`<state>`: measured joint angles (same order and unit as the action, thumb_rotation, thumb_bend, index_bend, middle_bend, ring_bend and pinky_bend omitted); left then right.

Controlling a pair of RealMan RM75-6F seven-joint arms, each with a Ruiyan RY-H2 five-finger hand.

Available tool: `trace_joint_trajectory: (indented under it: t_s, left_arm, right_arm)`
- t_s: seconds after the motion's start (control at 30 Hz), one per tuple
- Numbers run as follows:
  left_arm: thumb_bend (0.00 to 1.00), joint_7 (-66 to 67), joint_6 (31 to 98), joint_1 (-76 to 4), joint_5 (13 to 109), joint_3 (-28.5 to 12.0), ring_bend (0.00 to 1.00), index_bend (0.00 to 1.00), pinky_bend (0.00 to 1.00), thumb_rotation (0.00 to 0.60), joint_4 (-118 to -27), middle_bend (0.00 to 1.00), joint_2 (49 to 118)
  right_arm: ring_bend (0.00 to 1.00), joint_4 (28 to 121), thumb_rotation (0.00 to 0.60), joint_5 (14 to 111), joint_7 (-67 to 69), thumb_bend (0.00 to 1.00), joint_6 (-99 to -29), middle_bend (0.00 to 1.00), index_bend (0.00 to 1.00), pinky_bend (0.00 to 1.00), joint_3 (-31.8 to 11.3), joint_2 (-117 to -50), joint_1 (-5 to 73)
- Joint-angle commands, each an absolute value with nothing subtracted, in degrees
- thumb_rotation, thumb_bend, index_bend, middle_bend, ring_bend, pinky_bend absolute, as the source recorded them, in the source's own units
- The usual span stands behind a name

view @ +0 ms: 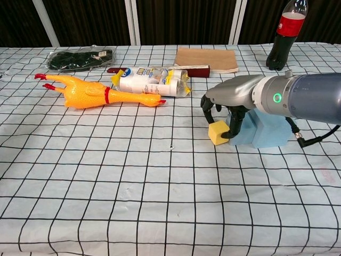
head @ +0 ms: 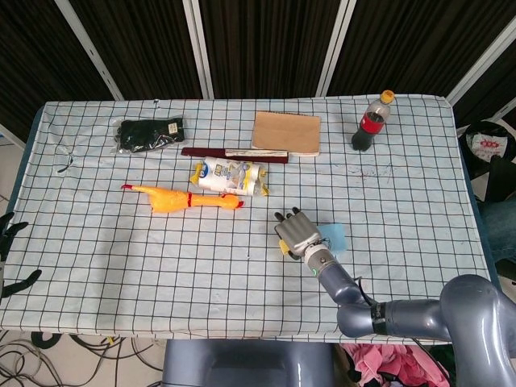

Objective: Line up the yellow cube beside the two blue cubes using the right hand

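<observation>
Dark curtain panels back a table (head: 97, 242) laid with a white cloth gridded in black. On its right half, the right hand (view: 229, 104) arches over the yellow cube (view: 218, 132), which sits on the cloth close against the left face of the blue cubes (view: 264, 128); from the chest view they read as one pale blue block, and I cannot tell the seam between the two. The placing step looks near its end. The fingers (view: 233, 124) curl down around the yellow cube, one in front toward the blue block and others behind it, gripping or at least touching it. Next, judging from this, comes squaring the cube flush with the blue row, then letting go without nudging it. The left hand (head: 12, 230) hangs off the table's edge, fingers spread.
</observation>
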<state>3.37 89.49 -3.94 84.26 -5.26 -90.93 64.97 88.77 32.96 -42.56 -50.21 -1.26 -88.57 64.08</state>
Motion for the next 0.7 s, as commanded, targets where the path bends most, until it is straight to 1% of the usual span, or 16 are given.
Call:
trace_joint_trajectory:
  t_s: [0.03, 0.2, 0.37, 0.43, 0.7]
  left_arm:
    - [0.04, 3.4, 89.5, -3.94, 84.23, -5.28, 0.0, 0.21, 0.0, 0.6, -90.89, 0.1, 64.99]
    - [0.04, 3.37, 89.49, -3.93, 84.29, -5.24, 0.0, 0.21, 0.0, 0.6, -90.96, 0.1, 64.93]
    - [0.04, 3.42, 89.49, -3.92, 84.25, -5.26, 0.0, 0.21, 0.0, 0.6, -90.9, 0.1, 64.96]
    - [0.04, 3.44, 89.51, -3.92, 84.23, -5.27, 0.0, 0.21, 0.0, 0.6, -90.91, 0.1, 64.98]
    - [0.04, 3.42, 89.51, -3.89, 84.23, -5.25, 0.0, 0.21, 0.0, 0.6, -91.0, 0.1, 64.94]
  right_arm:
    - [0.23, 88.84, 0.6, 32.87, -42.58, 0.32, -50.27, 0.1, 0.49, 0.13, -1.31, -88.59, 64.06]
    - [0.22, 89.07, 0.6, 32.27, -42.96, 0.32, -50.04, 0.09, 0.41, 0.13, -1.17, -88.51, 64.19]
    - [0.22, 89.44, 0.6, 31.48, -43.49, 0.32, -50.14, 0.09, 0.36, 0.13, -1.04, -88.21, 64.38]
    - [0.21, 89.75, 0.6, 31.3, -43.54, 0.32, -50.33, 0.08, 0.32, 0.13, -1.08, -88.05, 64.38]
    - [0.21, 90.39, 0.6, 30.83, -44.2, 0.32, -50.8, 0.08, 0.31, 0.13, -0.74, -87.7, 64.43]
